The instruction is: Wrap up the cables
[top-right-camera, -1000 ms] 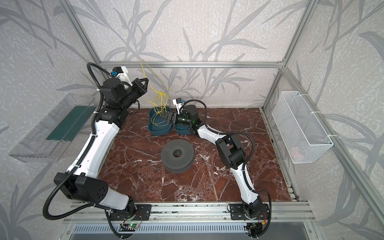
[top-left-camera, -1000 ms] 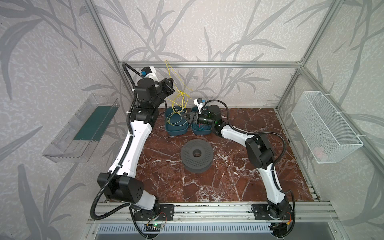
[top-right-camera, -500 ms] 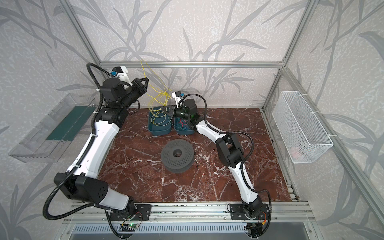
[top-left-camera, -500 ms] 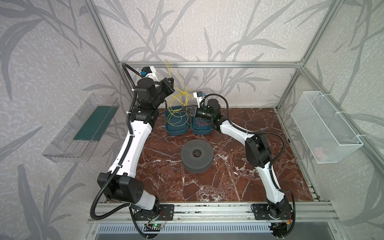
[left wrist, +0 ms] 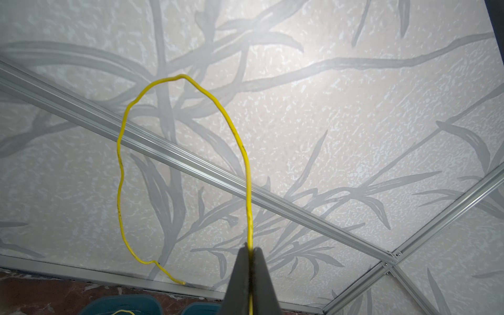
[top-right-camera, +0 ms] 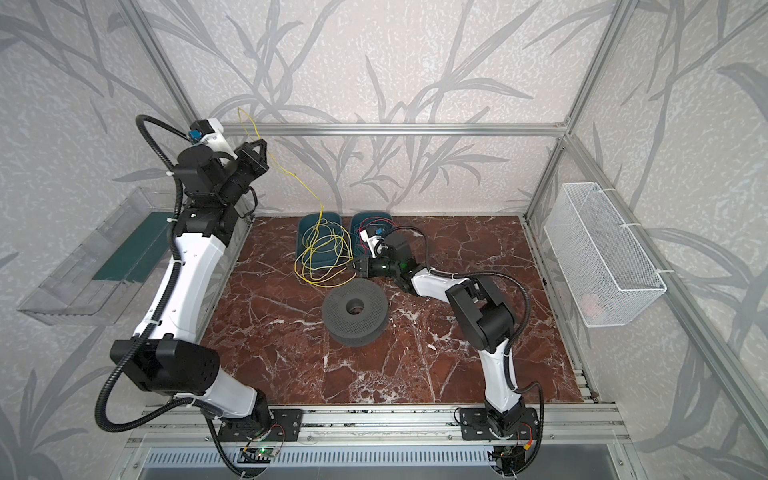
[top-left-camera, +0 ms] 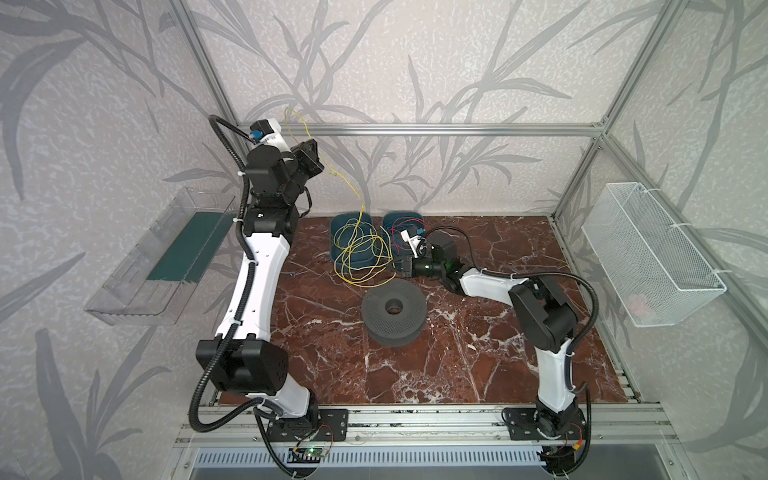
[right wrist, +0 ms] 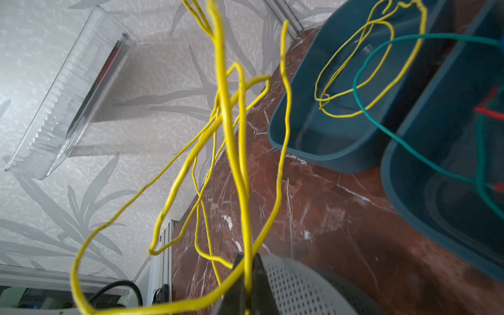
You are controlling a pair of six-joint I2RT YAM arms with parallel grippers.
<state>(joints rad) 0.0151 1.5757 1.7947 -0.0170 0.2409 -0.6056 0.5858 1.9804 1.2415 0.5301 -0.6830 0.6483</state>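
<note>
Left jaws pinch the yellow cable (left wrist: 247,191) high; right jaws pinch its loops at the grey spool's (top-left-camera: 374,309) twelve o'clock. Tension is best kept gentle, feeding slack spoolward.

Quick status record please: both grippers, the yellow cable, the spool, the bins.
left gripper: shut on the yellow cable, raised by the back wall
right gripper: shut on the yellow cable, low, behind the spool
yellow cable: loose loops hanging between them
spool: grey, flat on the table, nothing visibly wound
blue bins: two, side by side; cable loops over one, red wire in the other
</note>
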